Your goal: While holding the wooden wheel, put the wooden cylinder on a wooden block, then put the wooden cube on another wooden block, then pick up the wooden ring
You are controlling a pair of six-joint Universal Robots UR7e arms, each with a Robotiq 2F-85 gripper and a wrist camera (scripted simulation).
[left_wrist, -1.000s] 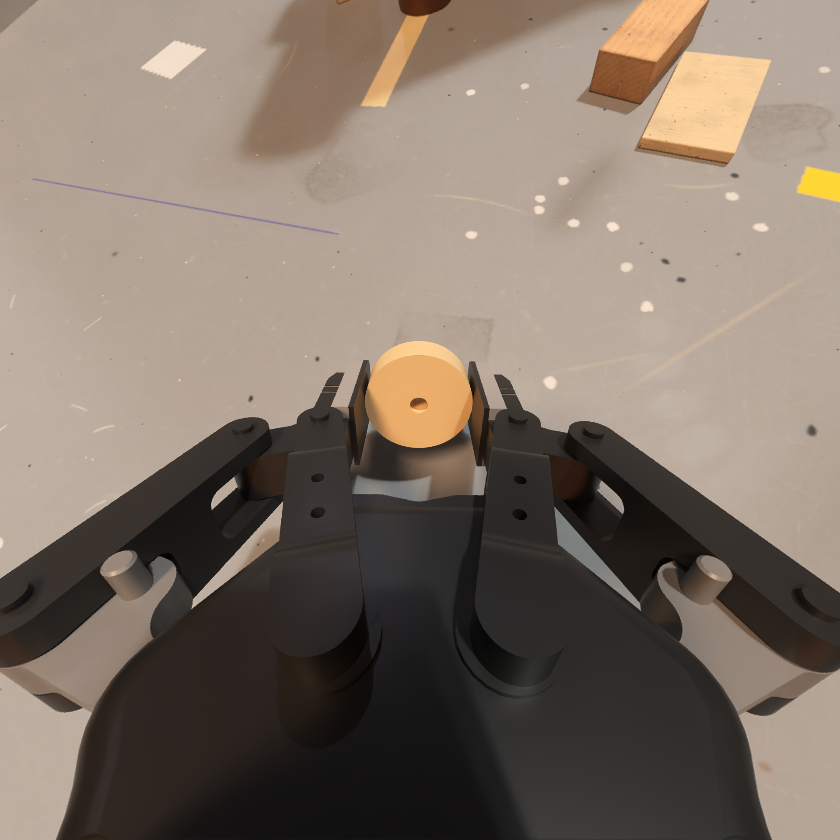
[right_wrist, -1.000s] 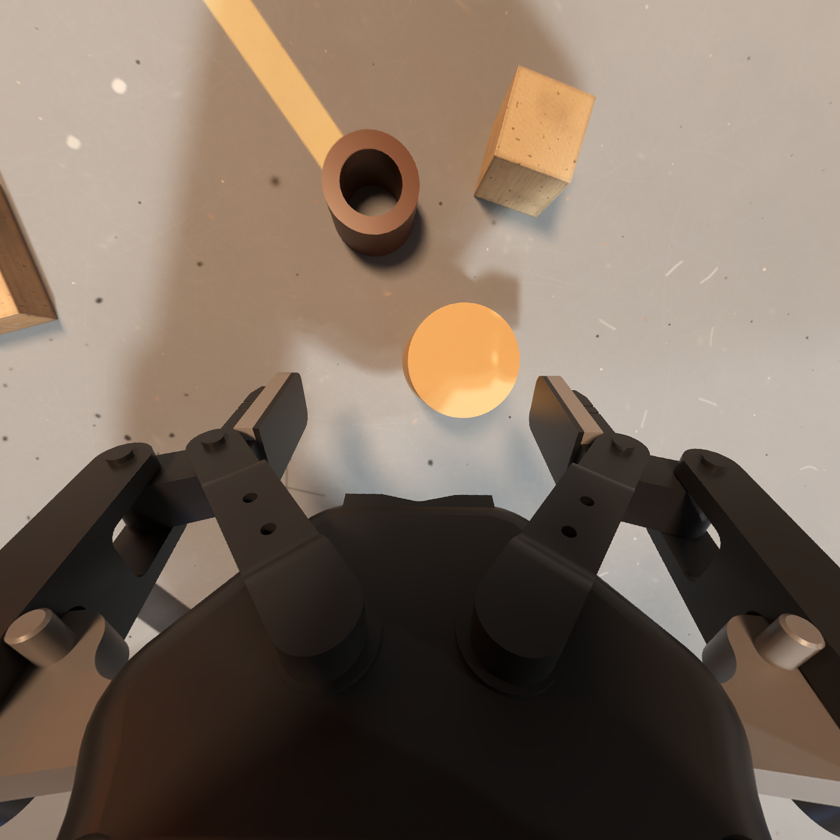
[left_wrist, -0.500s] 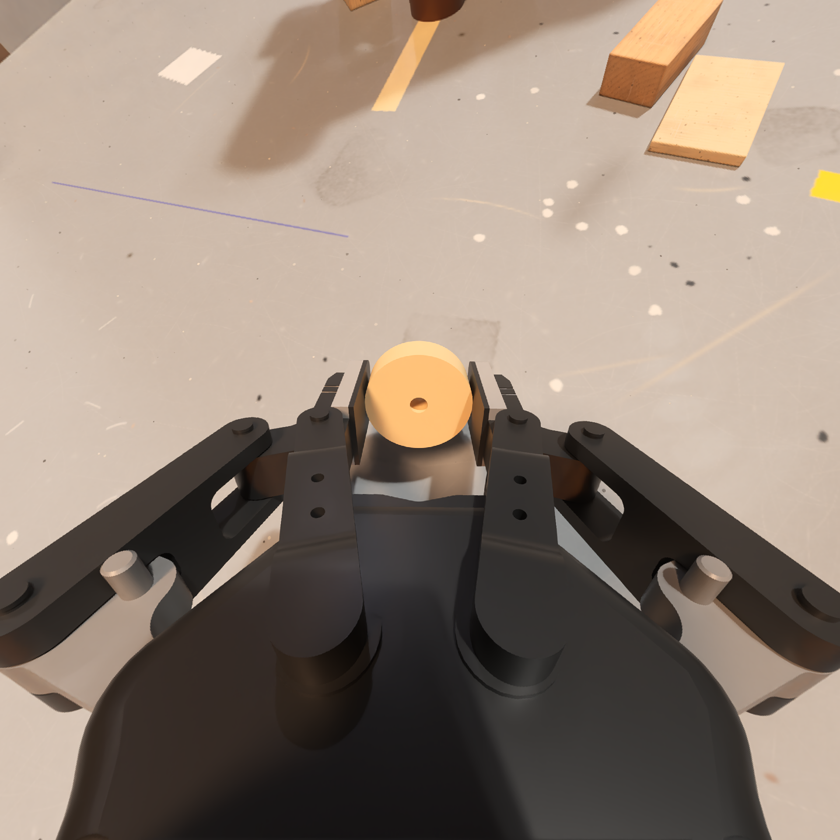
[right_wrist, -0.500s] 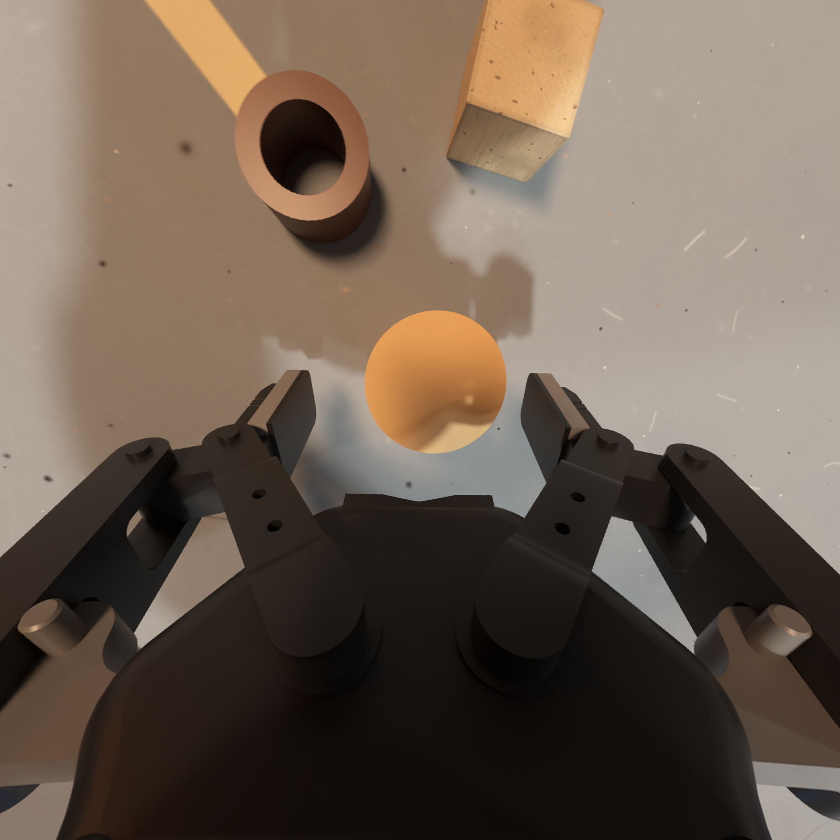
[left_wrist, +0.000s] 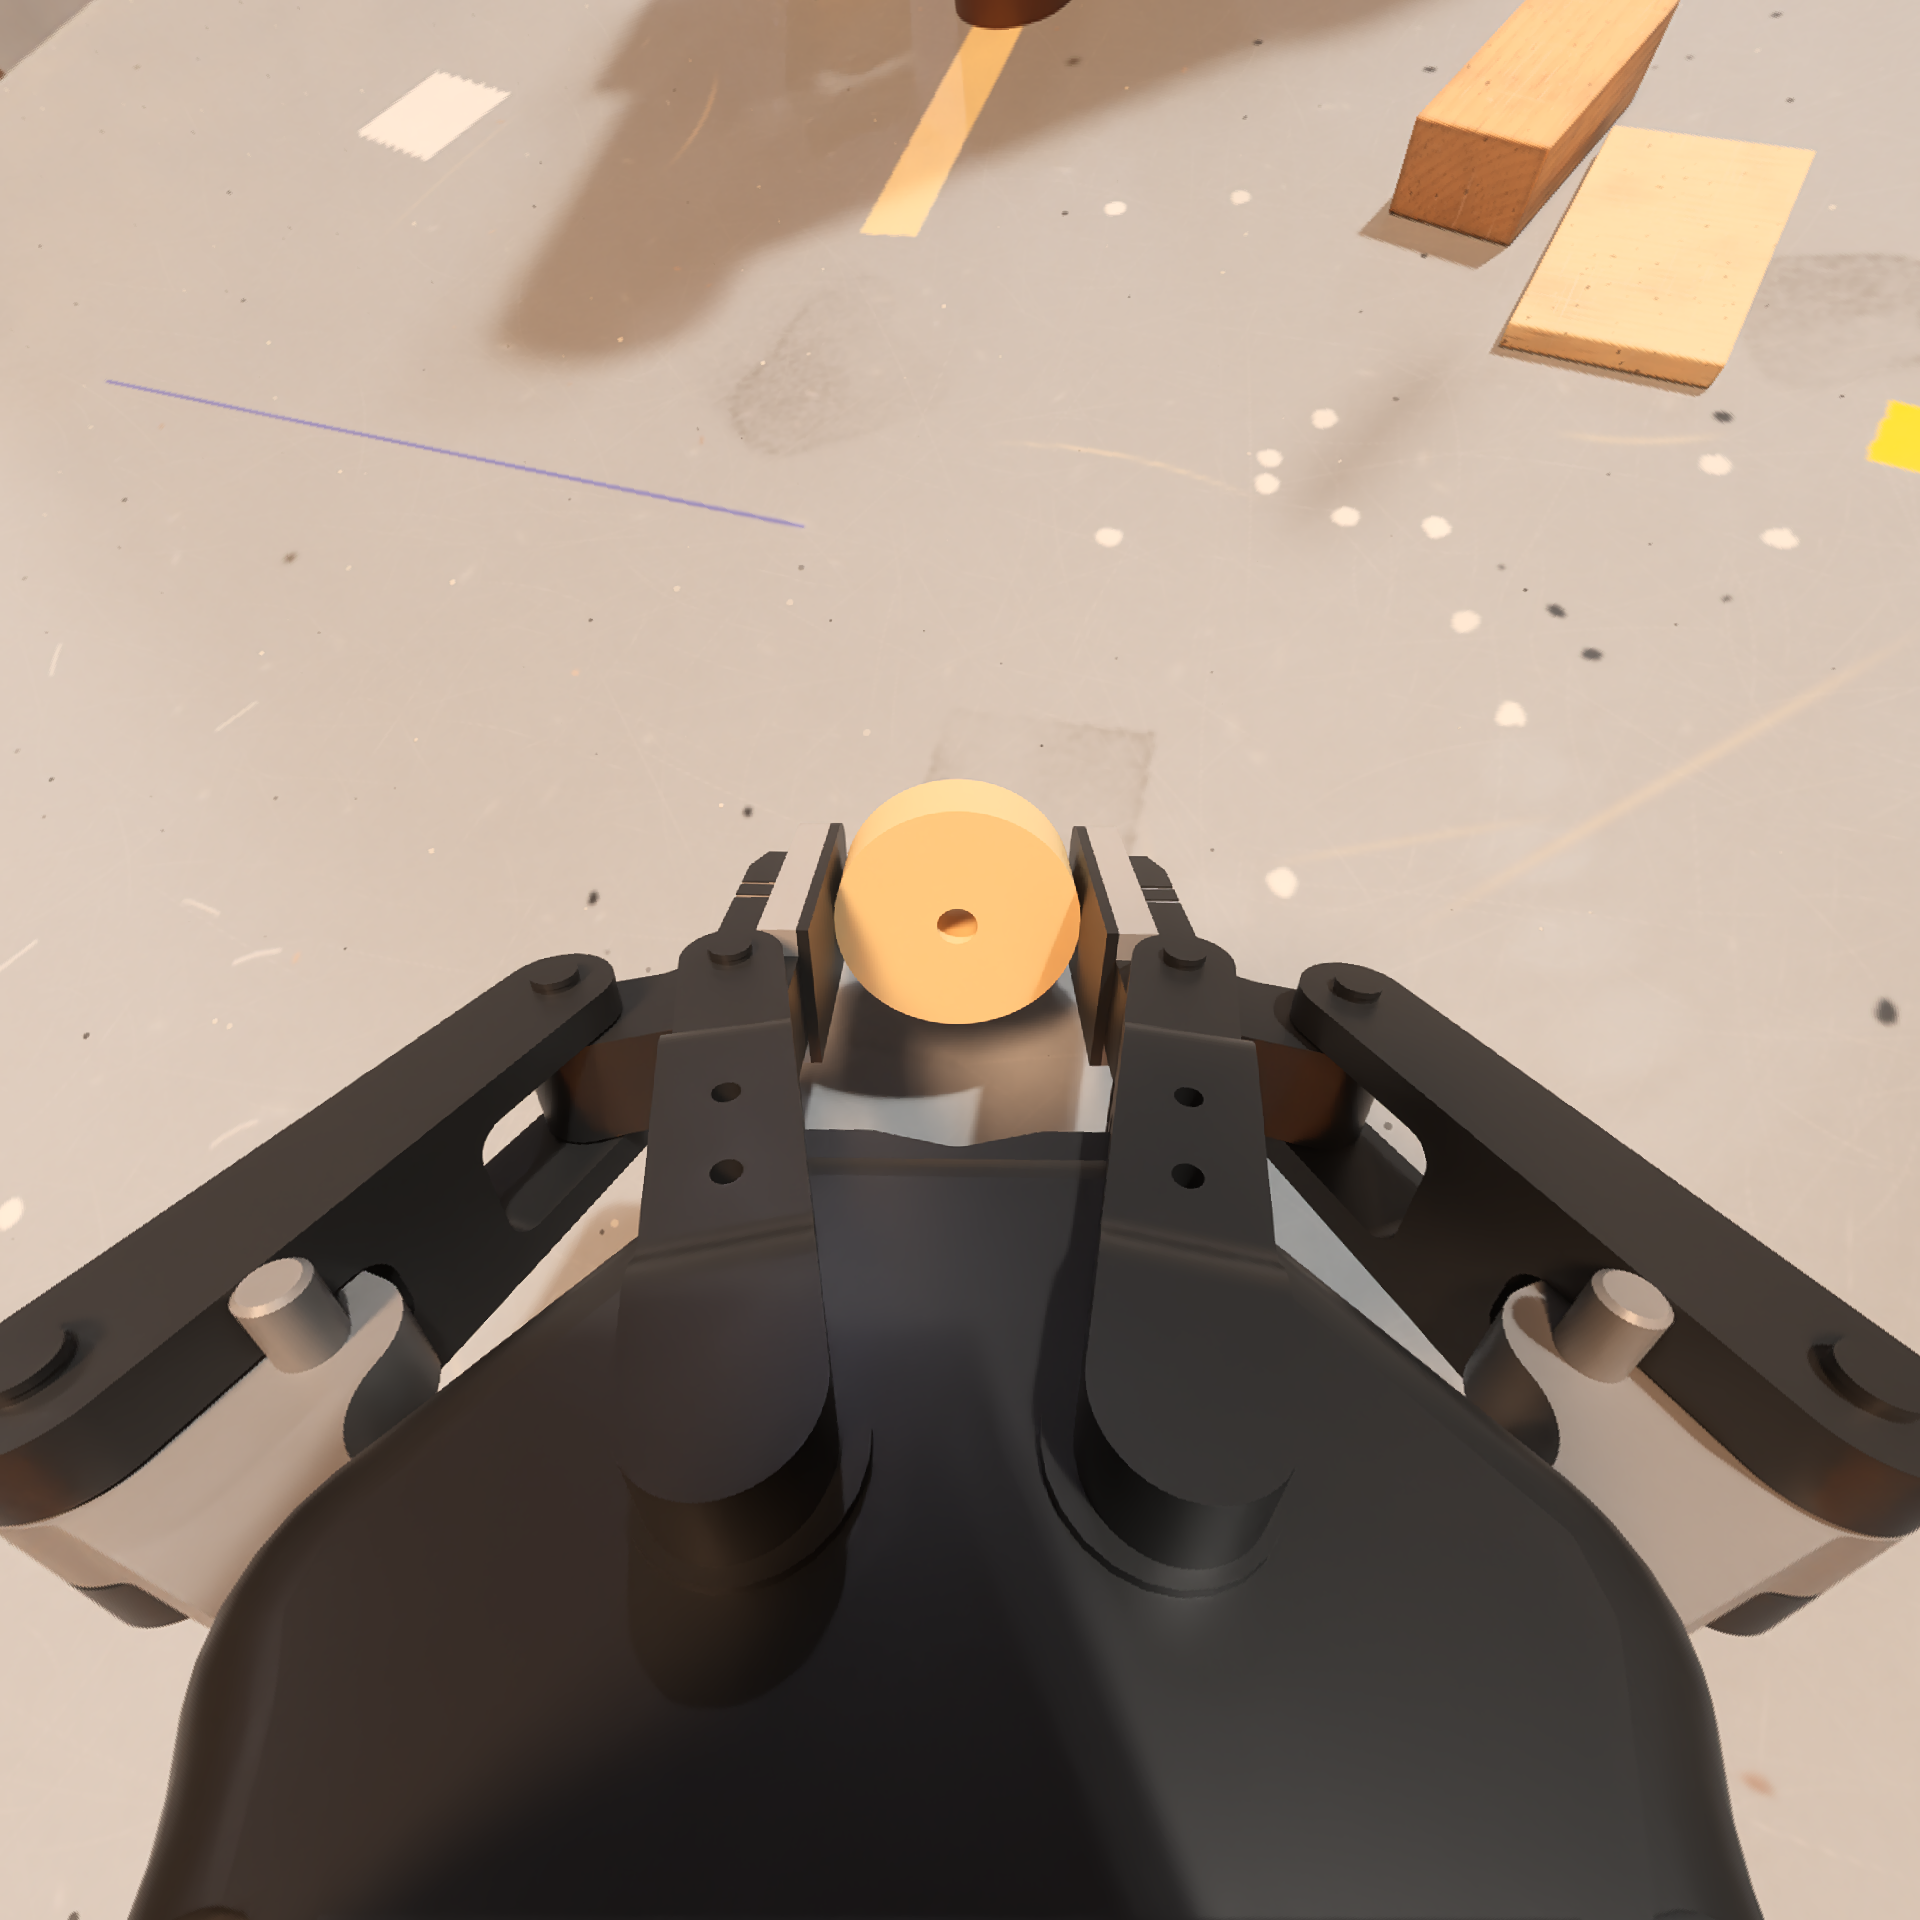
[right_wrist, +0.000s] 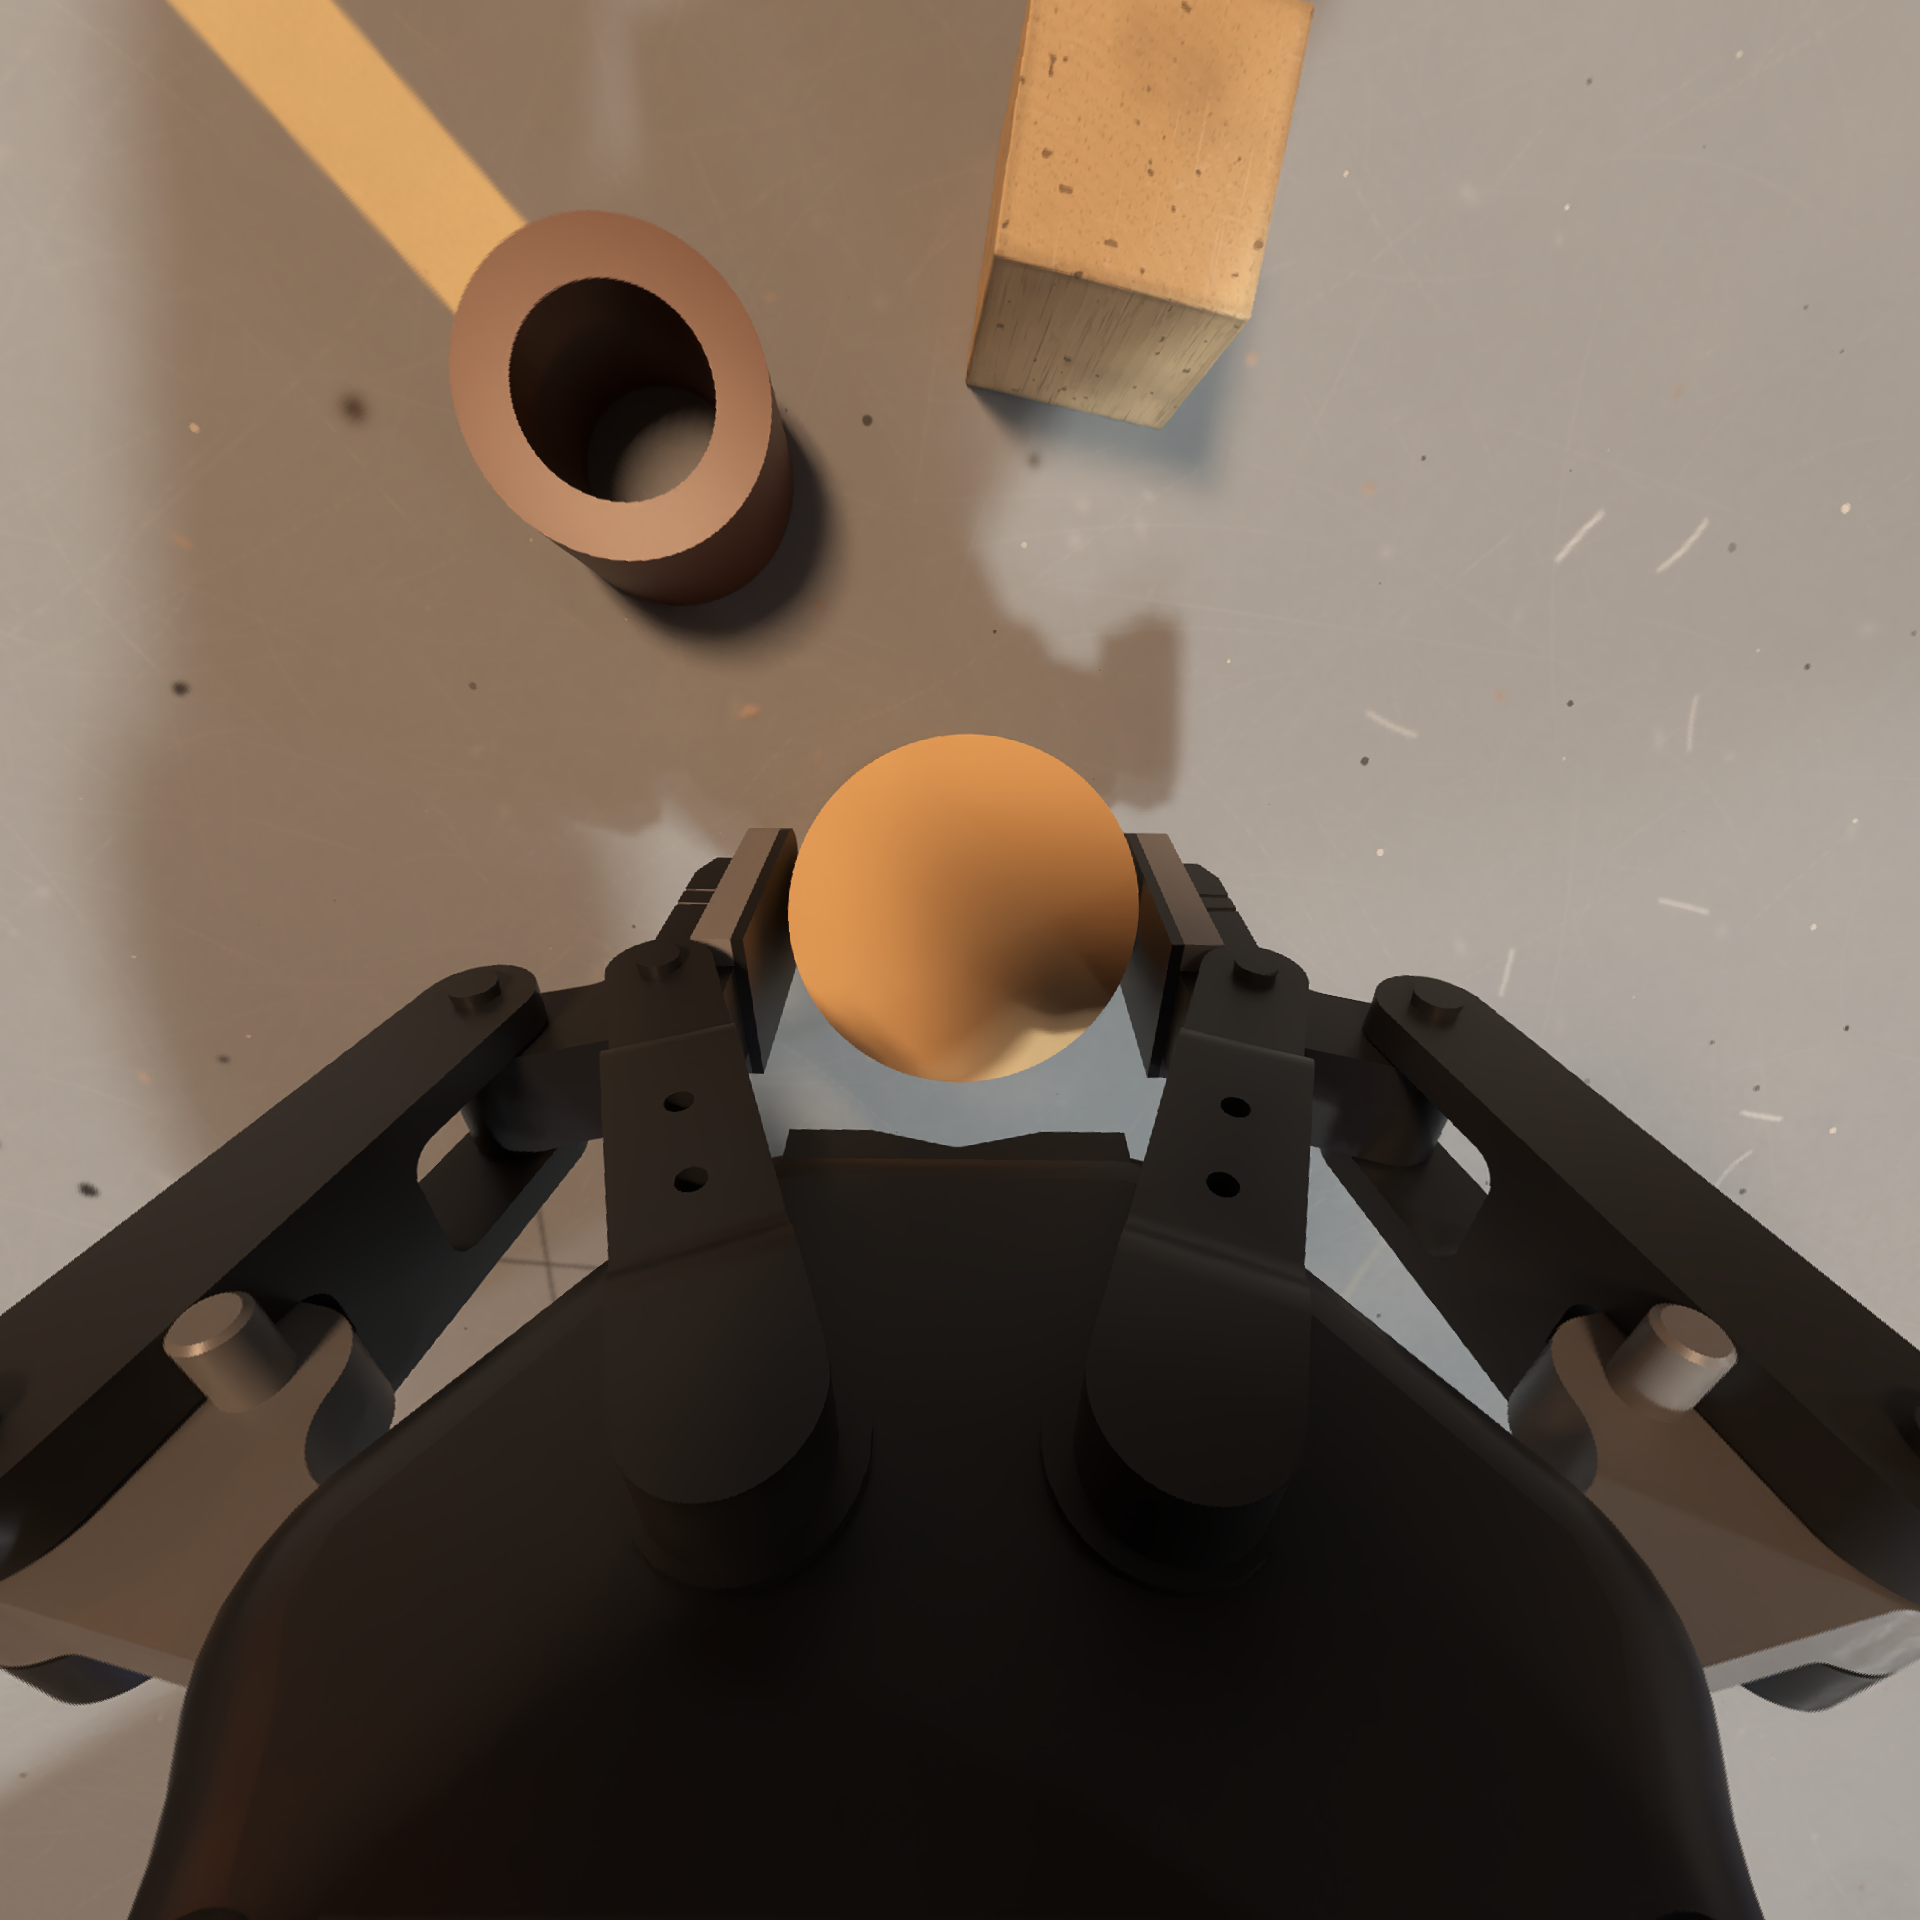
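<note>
Left fingers grip the wooden wheel; right fingers pinch the wooden cylinder.

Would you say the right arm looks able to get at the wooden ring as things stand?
Probably not yet: the right end effector is closed on the wooden cylinder. The wooden ring stands unobstructed just ahead.

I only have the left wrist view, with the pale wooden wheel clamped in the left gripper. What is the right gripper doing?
Observer: The right gripper has its pads against both sides of the orange wooden cylinder, which stands upright.
Operator: Anything crowding it?
Observer: No. The dark brown wooden ring stands clear beyond it, hole upward.
Operator: And the cube?
Observer: The light wooden cube sits to the right of the ring, apart from it.
</note>
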